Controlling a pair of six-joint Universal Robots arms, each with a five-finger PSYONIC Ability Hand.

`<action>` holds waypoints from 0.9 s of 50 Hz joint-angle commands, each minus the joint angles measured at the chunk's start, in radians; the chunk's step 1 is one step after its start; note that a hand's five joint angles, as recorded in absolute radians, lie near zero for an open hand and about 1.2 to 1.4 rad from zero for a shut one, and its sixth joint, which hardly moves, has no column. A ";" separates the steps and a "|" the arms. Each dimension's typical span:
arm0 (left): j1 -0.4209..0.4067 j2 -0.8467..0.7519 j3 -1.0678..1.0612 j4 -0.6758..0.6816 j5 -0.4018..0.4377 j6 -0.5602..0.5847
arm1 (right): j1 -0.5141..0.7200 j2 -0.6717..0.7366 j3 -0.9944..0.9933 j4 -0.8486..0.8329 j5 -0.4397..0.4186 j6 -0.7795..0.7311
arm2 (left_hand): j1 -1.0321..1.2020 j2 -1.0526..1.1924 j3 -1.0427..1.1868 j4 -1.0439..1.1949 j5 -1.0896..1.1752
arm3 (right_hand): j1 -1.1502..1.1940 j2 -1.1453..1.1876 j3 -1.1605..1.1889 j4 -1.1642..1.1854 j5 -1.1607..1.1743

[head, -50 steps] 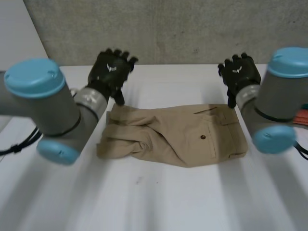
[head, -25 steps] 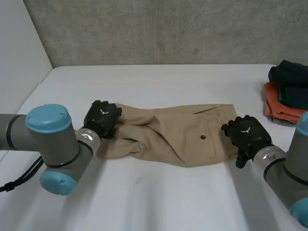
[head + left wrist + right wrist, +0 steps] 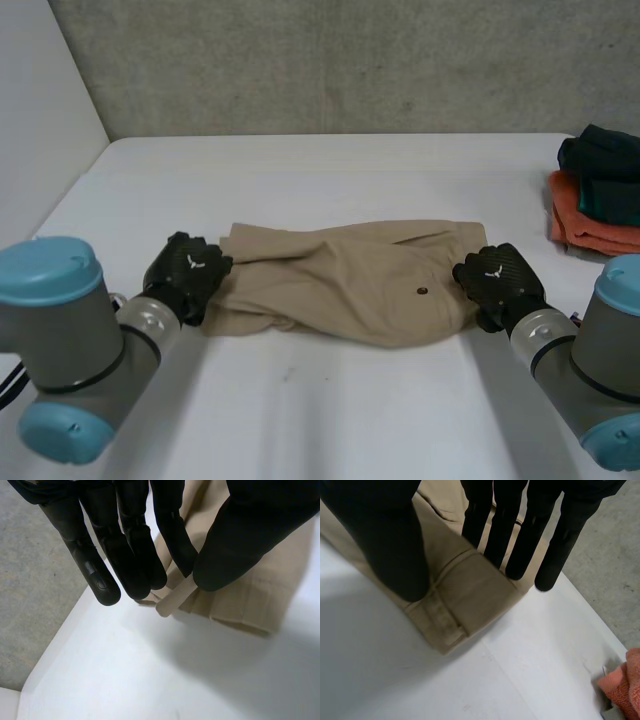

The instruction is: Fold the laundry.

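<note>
Pinching the tan trousers [image 3: 350, 285] lying across the middle of the table [image 3: 330, 170], left hand [image 3: 185, 275] at the leg hems and right hand [image 3: 497, 283] at the waistband end, the robot seems set to fold, which next calls for lifting one end evenly over the other.

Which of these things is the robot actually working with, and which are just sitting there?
In the job: tan trousers; left hand and right hand, one pinching each end.
Lying about: folded pile of dark and orange clothes, at the table's right edge.
</note>
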 commanded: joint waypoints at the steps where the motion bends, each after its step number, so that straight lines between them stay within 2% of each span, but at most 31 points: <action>1: -0.006 0.023 -0.043 -0.004 -0.009 0.040 | -0.005 0.005 -0.003 0.000 0.015 -0.041 | 0.264 0.204 0.209 0.200 0.230 | 0.558 0.501 0.508 0.507 0.527; 5: -0.004 0.063 -0.047 -0.022 -0.006 0.035 | -0.044 -0.009 0.008 0.017 0.027 -0.070 | 0.264 0.204 0.209 0.200 0.230 | 0.558 0.501 0.508 0.507 0.527; 6: 0.000 0.090 -0.055 -0.034 -0.005 0.032 | -0.062 -0.016 0.017 0.022 0.036 -0.084 | 0.162 0.103 0.107 0.099 0.129 | 0.558 0.501 0.508 0.507 0.527; 9: 0.000 0.133 -0.066 -0.054 -0.003 0.026 | -0.082 -0.059 0.029 0.046 0.060 -0.119 | -0.453 -0.513 -0.508 -0.516 -0.487 | 0.558 0.501 0.508 0.507 0.527; 10: 0.000 0.168 -0.073 -0.068 -0.003 0.023 | -0.103 -0.096 0.036 0.072 0.079 -0.155 | -0.807 -0.866 -0.862 -0.870 -0.840 | 0.558 0.501 0.508 0.507 0.527; 11: 0.000 0.184 -0.076 -0.074 -0.003 0.022 | -0.116 -0.113 0.039 0.085 0.087 -0.175 | -0.892 -0.951 -0.947 -0.955 -0.925 | 0.558 0.501 0.508 0.507 0.527; 16: 0.002 0.271 -0.093 -0.086 -0.002 -0.003 | -0.162 -0.168 0.008 0.123 0.123 -0.303 | -0.878 -0.937 -0.933 -0.941 -0.911 | 0.558 0.501 0.508 0.507 0.527; 19: 0.011 0.317 -0.098 -0.088 -0.002 -0.038 | -0.122 -0.188 -0.039 0.119 0.134 -0.380 | -0.881 -0.940 -0.936 -0.944 -0.914 | 0.558 0.501 0.508 0.507 0.527; 24: 0.020 0.342 -0.096 -0.088 0.000 -0.097 | 0.109 -0.188 -0.153 0.109 0.116 -0.426 | -0.884 -0.943 -0.939 -0.947 -0.917 | 0.558 0.501 0.508 0.507 0.527; 25: 0.020 0.343 -0.095 -0.088 0.001 -0.104 | 0.187 -0.173 -0.191 0.096 0.099 -0.425 | -0.884 -0.943 -0.939 -0.947 -0.917 | 0.558 0.501 0.508 0.507 0.527; 28: 0.020 0.343 -0.093 -0.088 0.001 -0.127 | 0.303 -0.090 -0.236 0.059 0.039 -0.433 | -0.884 -0.943 -0.939 -0.947 -0.917 | 0.558 0.501 0.508 0.507 0.527; 29: 0.020 0.343 -0.090 -0.086 0.001 -0.135 | 0.371 -0.026 -0.253 0.039 -0.026 -0.445 | -0.884 -0.943 -0.939 -0.947 -0.917 | 0.558 0.501 0.508 0.507 0.527; 33: 0.014 0.343 -0.084 -0.083 0.001 -0.155 | 0.499 0.097 -0.280 0.034 -0.186 -0.550 | -0.884 -0.943 -0.939 -0.947 -0.917 | 0.558 0.501 0.508 0.507 0.527; 36: 0.013 0.342 -0.075 -0.077 0.001 -0.167 | 0.525 0.139 -0.282 0.031 -0.242 -0.603 | -0.884 -0.943 -0.939 -0.947 -0.917 | 0.558 0.501 0.508 0.507 0.527; 39: 0.007 0.342 -0.046 -0.073 0.001 -0.201 | 0.528 0.137 -0.283 0.016 -0.252 -0.609 | -0.893 -0.952 -0.948 -0.956 -0.926 | -0.283 -0.341 -0.334 -0.335 -0.315; 40: 0.007 0.342 -0.035 -0.071 0.001 -0.216 | 0.530 0.129 -0.287 0.010 -0.225 -0.589 | -0.893 -0.952 -0.948 -0.956 -0.926 | -0.663 -0.721 -0.714 -0.715 -0.695; 43: 0.003 0.337 0.015 -0.054 0.000 -0.288 | 0.527 0.111 -0.285 -0.010 -0.161 -0.511 | -0.898 -0.958 -0.954 -0.962 -0.932 | -0.663 -0.721 -0.714 -0.715 -0.695; 45: 0.000 0.327 0.055 -0.031 0.000 -0.358 | 0.509 0.030 -0.268 -0.015 -0.114 -0.326 | -0.904 -0.964 -0.959 -0.968 -0.938 | -0.663 -0.721 -0.714 -0.715 -0.695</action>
